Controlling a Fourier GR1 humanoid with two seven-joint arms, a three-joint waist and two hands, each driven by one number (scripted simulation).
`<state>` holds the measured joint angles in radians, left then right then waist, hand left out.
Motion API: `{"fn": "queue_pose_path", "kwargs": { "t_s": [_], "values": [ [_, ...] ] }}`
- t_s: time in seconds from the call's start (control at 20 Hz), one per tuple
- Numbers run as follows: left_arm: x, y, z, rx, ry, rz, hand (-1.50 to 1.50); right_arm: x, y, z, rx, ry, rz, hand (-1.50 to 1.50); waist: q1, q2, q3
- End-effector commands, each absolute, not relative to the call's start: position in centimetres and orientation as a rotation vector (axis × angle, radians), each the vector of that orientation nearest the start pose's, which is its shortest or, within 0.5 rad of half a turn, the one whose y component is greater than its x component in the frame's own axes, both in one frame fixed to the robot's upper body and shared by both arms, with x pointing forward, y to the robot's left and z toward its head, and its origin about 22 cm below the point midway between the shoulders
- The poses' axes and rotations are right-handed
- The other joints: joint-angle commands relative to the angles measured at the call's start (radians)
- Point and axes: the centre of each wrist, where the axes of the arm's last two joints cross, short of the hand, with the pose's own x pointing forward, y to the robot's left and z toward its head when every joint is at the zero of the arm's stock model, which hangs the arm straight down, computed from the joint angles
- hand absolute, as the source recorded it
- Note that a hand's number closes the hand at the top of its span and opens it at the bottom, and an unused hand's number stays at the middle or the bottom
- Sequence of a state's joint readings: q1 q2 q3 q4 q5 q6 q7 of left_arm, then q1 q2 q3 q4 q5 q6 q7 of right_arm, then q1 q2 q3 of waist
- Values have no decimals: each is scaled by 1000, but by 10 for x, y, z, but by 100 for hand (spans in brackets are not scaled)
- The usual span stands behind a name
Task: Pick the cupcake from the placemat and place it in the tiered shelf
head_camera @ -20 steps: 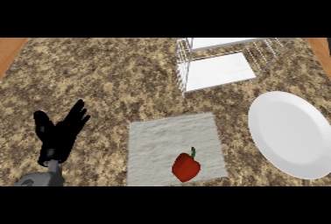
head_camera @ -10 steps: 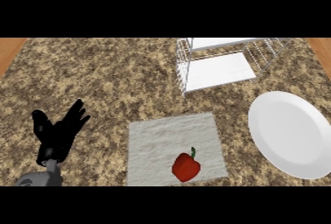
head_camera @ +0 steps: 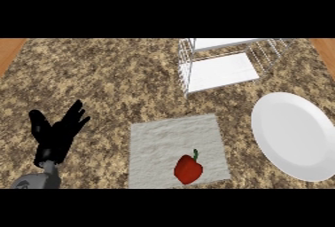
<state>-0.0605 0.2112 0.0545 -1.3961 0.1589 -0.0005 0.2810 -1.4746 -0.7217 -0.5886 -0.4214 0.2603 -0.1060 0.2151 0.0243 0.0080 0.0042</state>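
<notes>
Currently the red, stemmed item (head_camera: pixel 188 169), more pepper than cupcake, lies on the placemat (head_camera: pixel 175 139). Shelf (head_camera: pixel 222 71) sits beyond the mat, plate (head_camera: pixel 294 133) right of it. Left hand (head_camera: pixel 59 131), left of the mat, open, holding nothing. Next: a grasp there. Nothing but the hand's position, slightly shifted, differs from earlier.

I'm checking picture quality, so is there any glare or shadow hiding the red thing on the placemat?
Head view: even light, no glare; the red pepper-like item on the placemat shows fully, with barely any shadow; the white plate looks flat and featureless.
</notes>
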Motion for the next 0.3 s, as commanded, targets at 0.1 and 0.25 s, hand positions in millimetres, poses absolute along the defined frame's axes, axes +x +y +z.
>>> {"fn": "queue_pose_path", "kwargs": {
  "t_s": [0.1, 0.25],
  "values": [
    [252, 289, -28, 73, -1122, 39, 0, 397, -439, 369, -431, -1742, -310, -150, -1, 6, -3],
    [250, 286, -27, 64, -1113, 18, 0, 388, -454, 370, -434, -1770, -309, -150, 8, 7, -3]
  ]
}}
